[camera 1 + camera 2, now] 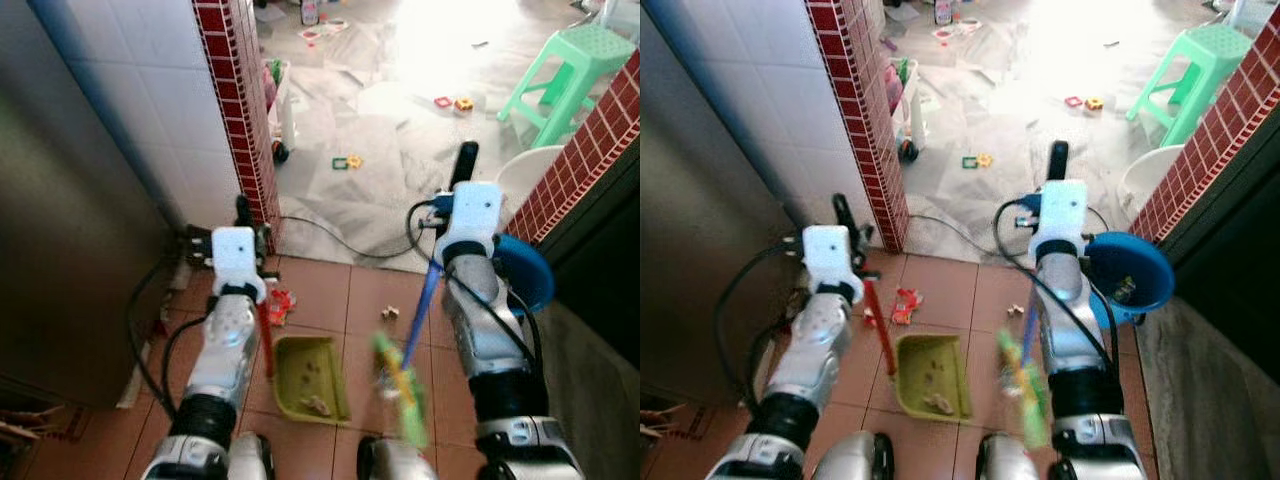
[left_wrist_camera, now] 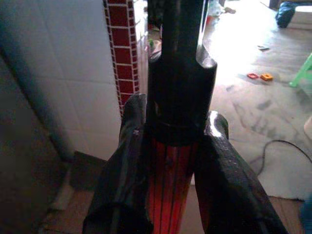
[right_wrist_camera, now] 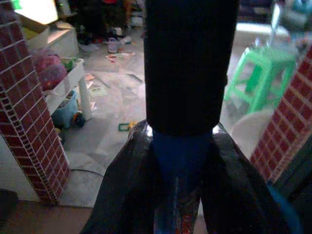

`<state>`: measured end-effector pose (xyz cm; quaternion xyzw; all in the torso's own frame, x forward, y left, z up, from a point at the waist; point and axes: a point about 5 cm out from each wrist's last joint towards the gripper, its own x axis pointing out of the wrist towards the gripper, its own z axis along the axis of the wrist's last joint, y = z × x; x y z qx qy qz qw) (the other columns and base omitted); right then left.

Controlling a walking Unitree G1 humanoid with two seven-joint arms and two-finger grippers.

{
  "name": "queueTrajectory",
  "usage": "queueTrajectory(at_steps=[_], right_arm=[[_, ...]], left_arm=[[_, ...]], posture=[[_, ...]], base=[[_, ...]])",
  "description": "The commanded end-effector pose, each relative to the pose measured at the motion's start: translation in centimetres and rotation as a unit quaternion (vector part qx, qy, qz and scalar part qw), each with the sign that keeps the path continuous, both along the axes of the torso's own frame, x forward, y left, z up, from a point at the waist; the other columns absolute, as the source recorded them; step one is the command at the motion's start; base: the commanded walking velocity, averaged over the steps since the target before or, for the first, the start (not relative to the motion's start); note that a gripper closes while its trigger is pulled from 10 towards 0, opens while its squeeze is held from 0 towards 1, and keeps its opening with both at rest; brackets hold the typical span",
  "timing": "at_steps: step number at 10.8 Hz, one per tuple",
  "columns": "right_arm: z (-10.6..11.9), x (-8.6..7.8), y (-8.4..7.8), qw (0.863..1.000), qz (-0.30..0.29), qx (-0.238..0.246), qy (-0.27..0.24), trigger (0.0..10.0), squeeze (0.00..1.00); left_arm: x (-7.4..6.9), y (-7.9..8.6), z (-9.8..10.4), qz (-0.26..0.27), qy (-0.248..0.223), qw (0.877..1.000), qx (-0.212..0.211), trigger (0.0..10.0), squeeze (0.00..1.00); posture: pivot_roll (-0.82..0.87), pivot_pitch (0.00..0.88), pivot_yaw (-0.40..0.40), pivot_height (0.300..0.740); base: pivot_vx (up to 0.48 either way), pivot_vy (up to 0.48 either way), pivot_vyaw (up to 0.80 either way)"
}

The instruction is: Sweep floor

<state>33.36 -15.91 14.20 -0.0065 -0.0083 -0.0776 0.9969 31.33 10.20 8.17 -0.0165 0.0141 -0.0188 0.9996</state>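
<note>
Green dustpan [image 1: 311, 377] lies low centre on the tiles, its red handle clamped in my left tool [image 2: 170, 161], while my right tool [image 3: 180, 161] grips the blue-handled broom [image 1: 403, 385] just right of it.

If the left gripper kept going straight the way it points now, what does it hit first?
Probably the red-brick edge of the white tiled wall. The left gripper, shut on the red dustpan handle, points forward just beside that corner; depth is unclear, so it might slip past onto the grey floor covering.
</note>
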Motion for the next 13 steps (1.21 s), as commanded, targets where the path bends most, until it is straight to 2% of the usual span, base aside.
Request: queueTrajectory(at_steps=[1, 3, 5, 6, 7, 8, 9, 11, 13], right_arm=[[1.0, 0.5, 0.6, 0.998, 0.0, 0.065, -0.006, 10.0, 0.0], [2.5, 1.1, 1.4, 0.988, 0.007, 0.155, -0.016, 10.0, 0.0], [4.2, 1.4, 2.0, 0.984, 0.033, 0.173, -0.035, 10.0, 0.0], [5.2, 1.5, 2.3, 0.984, 0.054, 0.16, -0.052, 10.0, 0.0], [6.0, 1.5, 2.4, 0.987, 0.069, 0.126, -0.068, 10.0, 0.0], [8.2, 1.3, 2.7, 0.986, 0.103, 0.001, -0.131, 10.0, 0.0], [8.7, 1.1, 2.7, 0.983, 0.111, -0.015, -0.145, 10.0, 0.0], [9.5, 0.6, 1.8, 0.976, 0.09, -0.092, -0.175, 10.0, 0.0], [8.5, 0.1, 0.5, 0.977, 0.075, -0.114, -0.164, 10.0, 0.0]], left_arm=[[0.0, -0.6, -0.4, -0.012, 0.009, 1.0, -0.007, 10.0, 0.0], [0.0, -0.5, -0.6, -0.01, 0.009, 1.0, -0.008, 10.0, 0.0], [0.1, -0.4, -0.7, -0.007, 0.007, 1.0, -0.009, 10.0, 0.0], [0.1, -0.4, -0.7, -0.007, 0.009, 1.0, -0.015, 10.0, 0.0], [0.1, -0.3, -0.7, -0.006, 0.008, 1.0, -0.015, 10.0, 0.0], [0.1, -0.3, -0.8, -0.006, 0.008, 1.0, -0.019, 10.0, 0.0], [0.1, -0.3, -0.8, -0.005, 0.008, 1.0, -0.019, 10.0, 0.0], [0.2, 0.1, -0.6, 0.007, 0.004, 1.0, -0.016, 10.0, 0.0], [0.1, 0.4, -0.6, 0.007, 0.001, 1.0, -0.006, 10.0, 0.0]], posture=[[-0.11, 0.105, 0.042, 0.74], [-0.11, 0.107, 0.041, 0.74], [-0.11, 0.107, 0.043, 0.74], [-0.11, 0.107, 0.047, 0.74], [-0.11, 0.108, 0.048, 0.74], [-0.11, 0.11, 0.049, 0.74], [-0.11, 0.112, 0.047, 0.74], [-0.11, 0.114, 0.046, 0.74], [-0.1, 0.114, 0.05, 0.74]], base=[[0.0, 0.0, 0.0], [0.0, 0.0, 0.0], [0.0, 0.0, 0.0], [0.0, 0.0, 0.0], [0.0, 0.0, 0.0], [0.0, 0.0, 0.0], [0.0, 0.0, 0.0], [0.0, 0.0, 0.0], [0.0, 0.0, 0.0]])
